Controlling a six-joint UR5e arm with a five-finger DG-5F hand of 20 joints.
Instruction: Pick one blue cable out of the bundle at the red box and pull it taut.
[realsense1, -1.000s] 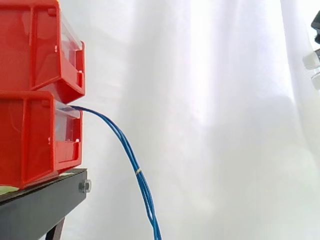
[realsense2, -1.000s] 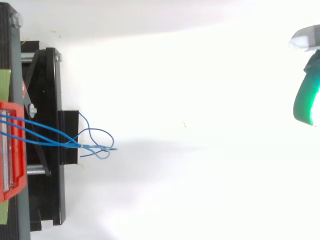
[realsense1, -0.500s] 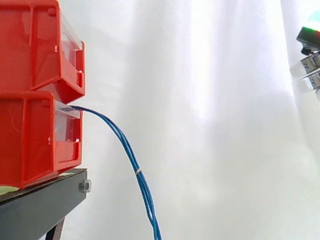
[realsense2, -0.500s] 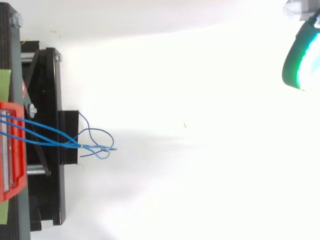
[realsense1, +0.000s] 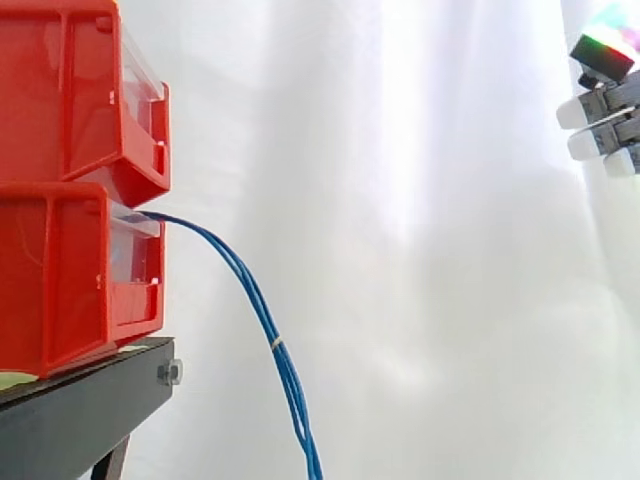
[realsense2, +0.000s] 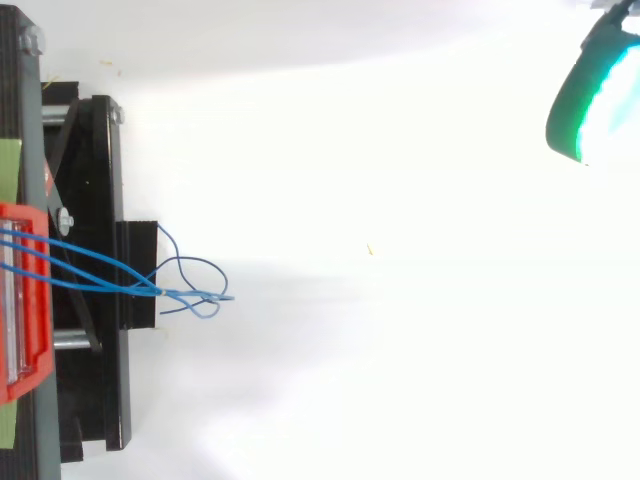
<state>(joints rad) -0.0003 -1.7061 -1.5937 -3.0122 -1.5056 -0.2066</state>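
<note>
A: Where did the blue cables (realsense1: 262, 310) lie in relation to the lower red bin (realsense1: 60, 290)?

B: They came out of that bin's front opening, just under the upper red bin (realsense1: 70, 90) stacked on it. From there they drooped away from the bin in a slack curve, past the edge of the black stand (realsense1: 80, 415) beneath it. A pale band (realsense1: 277, 343) gathered them partway down. Seen from above, their loose ends curled into small loops just beyond the bin's stand.

A: And the hand (realsense1: 600, 108)?

B: It was well apart from the bin, far across the white curtain (realsense1: 420, 250) from it and higher than the bin's opening. It touched none of the cables. Too little of it showed to tell how far open it was.

A: So the cables hung loose?

B: Yes, every one sagged from the bin.
</note>
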